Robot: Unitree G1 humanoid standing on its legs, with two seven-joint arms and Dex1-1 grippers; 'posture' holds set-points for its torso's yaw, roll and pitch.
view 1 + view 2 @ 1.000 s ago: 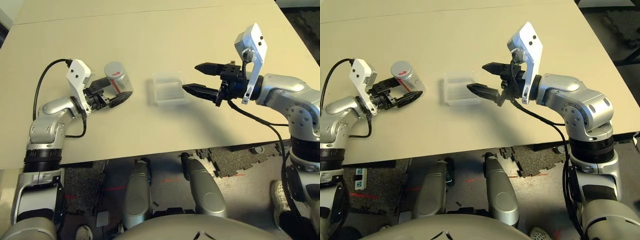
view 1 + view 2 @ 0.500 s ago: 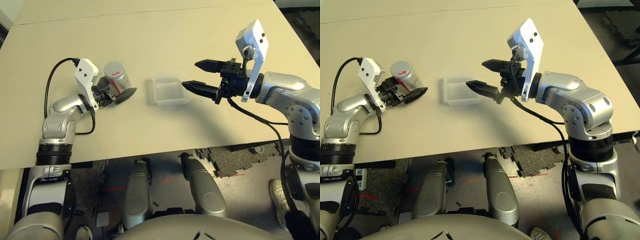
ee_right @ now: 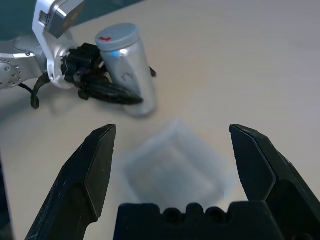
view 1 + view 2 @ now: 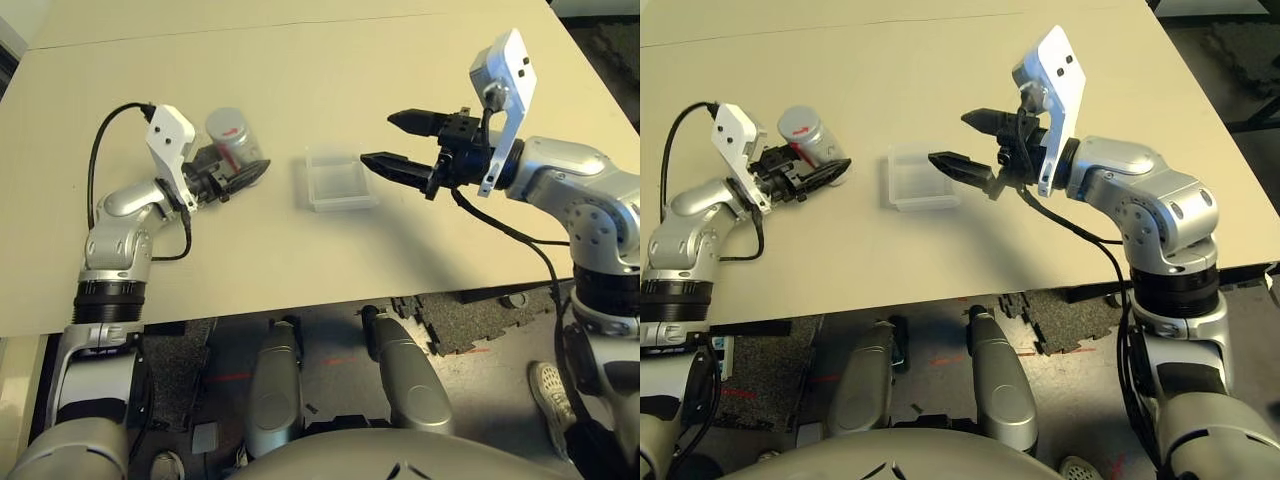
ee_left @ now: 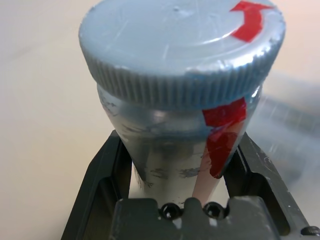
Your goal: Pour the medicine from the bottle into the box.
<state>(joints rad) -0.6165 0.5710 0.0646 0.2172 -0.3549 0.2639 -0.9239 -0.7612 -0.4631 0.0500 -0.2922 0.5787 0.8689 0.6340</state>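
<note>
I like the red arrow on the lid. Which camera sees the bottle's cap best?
The left wrist view: the cap looms close, arrow on top. The left eye view shows it small; the right wrist view, farther off beyond the open right gripper.

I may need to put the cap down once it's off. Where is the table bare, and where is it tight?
Bare: the wide far stretch of the table beyond everything, and the near strip before the box. Tight: the gap between the bottle, which the left gripper is shut on, and the box, and the box's right side, where the open right gripper hangs.
</note>
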